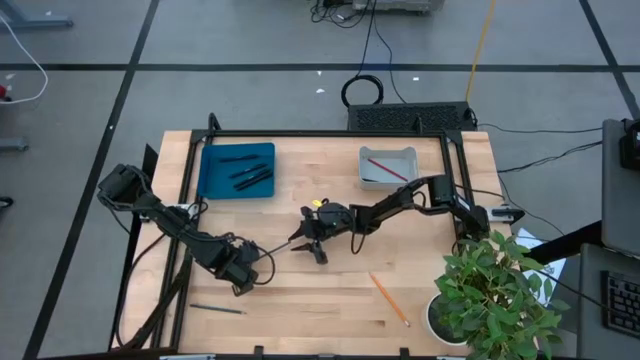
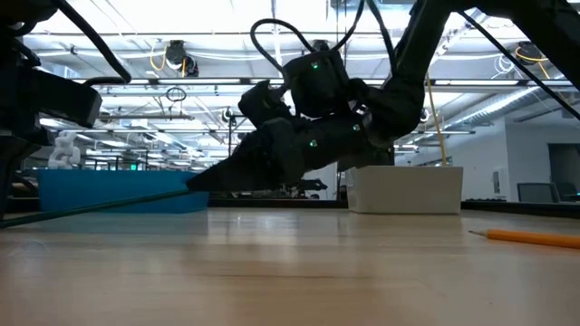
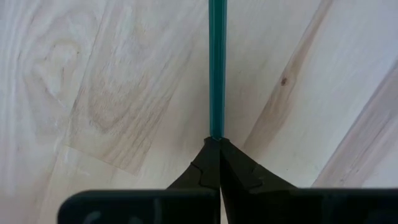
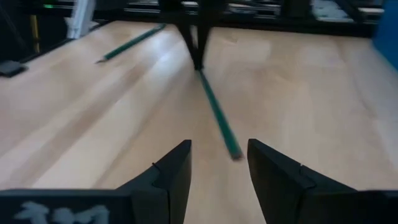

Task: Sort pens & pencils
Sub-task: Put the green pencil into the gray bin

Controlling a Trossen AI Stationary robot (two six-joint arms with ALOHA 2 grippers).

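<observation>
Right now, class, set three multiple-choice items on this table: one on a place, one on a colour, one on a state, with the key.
1. Where does the red pencil lie? A) blue tray B) bare table C) white bin
2. What colour is the held pencil in the left end effector? A) green B) orange C) red
3. How is the right end effector? A) shut on a pen B) open C) shut, empty

Key: C, the red pencil lies inside the white bin; A, the held pencil is green; B, a gap shows between its fingers.
</observation>
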